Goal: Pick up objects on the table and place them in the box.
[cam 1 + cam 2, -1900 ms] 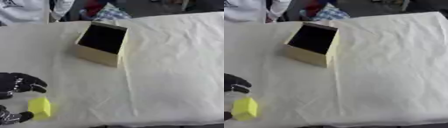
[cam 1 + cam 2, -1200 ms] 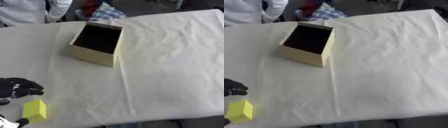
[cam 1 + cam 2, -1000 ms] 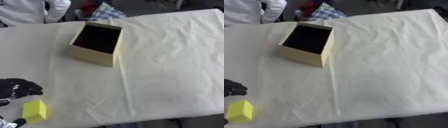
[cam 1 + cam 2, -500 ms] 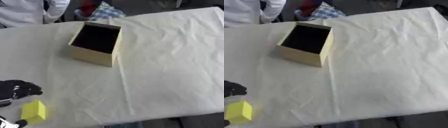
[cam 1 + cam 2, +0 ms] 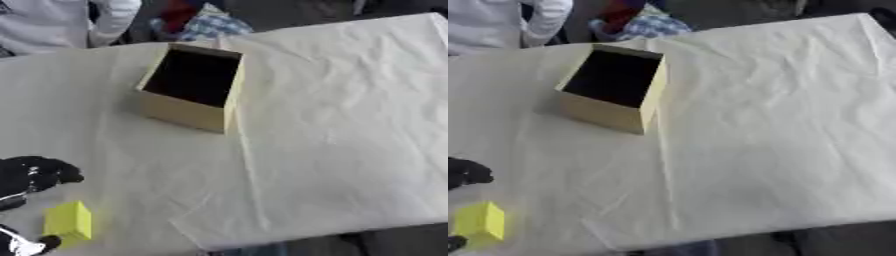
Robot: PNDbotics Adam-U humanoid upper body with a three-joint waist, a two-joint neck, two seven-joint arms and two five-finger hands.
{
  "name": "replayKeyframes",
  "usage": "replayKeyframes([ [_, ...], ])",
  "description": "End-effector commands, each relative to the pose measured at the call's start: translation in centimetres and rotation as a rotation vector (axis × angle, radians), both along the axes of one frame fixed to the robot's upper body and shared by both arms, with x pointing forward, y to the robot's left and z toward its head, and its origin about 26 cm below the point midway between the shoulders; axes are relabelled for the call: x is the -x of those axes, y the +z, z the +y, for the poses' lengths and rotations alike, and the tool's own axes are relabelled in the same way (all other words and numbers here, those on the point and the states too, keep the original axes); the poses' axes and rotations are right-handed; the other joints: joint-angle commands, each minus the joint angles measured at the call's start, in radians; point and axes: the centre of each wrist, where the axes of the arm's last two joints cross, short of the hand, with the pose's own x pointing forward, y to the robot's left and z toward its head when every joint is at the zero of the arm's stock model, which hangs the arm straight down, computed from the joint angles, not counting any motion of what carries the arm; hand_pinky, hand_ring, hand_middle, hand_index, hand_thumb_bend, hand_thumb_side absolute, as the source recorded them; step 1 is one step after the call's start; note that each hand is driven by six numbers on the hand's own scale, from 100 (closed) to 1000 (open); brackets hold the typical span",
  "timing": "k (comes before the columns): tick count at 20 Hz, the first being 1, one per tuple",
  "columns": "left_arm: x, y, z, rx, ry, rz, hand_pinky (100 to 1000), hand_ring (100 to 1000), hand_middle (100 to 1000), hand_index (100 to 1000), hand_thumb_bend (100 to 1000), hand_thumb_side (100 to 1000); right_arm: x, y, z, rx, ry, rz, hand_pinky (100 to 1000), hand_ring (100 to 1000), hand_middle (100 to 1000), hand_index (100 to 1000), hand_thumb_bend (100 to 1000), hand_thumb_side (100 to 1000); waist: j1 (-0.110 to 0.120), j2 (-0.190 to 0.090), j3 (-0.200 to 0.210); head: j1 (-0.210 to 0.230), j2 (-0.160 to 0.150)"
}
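With the left hand [image 5: 31, 176] open and grasping nothing beside the yellow block [image 5: 68, 220], its fingers should wrap the block squarely before carrying it to the box [image 5: 192, 88] on the desk [image 5: 350, 110]

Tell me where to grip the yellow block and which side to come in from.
Probably pinch the yellow block across its two flat upright side faces, coming from above. It stands upright on the cloth with free space on both sides, and the left hand is already beside it.
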Motion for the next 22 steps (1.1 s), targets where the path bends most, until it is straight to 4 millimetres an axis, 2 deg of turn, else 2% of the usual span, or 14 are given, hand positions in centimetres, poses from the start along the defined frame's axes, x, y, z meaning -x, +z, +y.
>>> replayKeyframes([
  [1, 0.0, 0.7, -0.1, -0.033, 0.011, -0.009, 980, 983, 938, 990, 429, 613, 0.0, 0.9, 0.0, 0.012, 0.008, -0.025, 597, 660, 518, 698, 100, 906, 0.002, -0.008, -0.003, 0.006, 0.006],
  [13, -0.6, -0.2, -0.1, -0.054, 0.083, -0.035, 978, 983, 937, 980, 456, 595, 0.0, 0.8, 0.1, 0.004, 0.011, -0.019, 596, 660, 516, 698, 100, 911, 0.003, -0.004, -0.009, 0.009, 0.006],
  [18, -0.6, -1.3, 0.2, -0.071, 0.108, 0.008, 979, 985, 938, 972, 462, 688, 0.0, 0.7, 0.2, -0.001, 0.013, -0.019, 596, 660, 515, 698, 100, 913, 0.002, -0.002, -0.010, 0.012, 0.006],
  [22, -0.7, -1.9, 0.3, -0.092, 0.119, 0.037, 977, 984, 934, 960, 462, 687, 0.0, 0.8, 0.2, -0.002, 0.013, -0.020, 596, 660, 516, 698, 100, 913, 0.003, -0.001, -0.011, 0.010, 0.006],
])
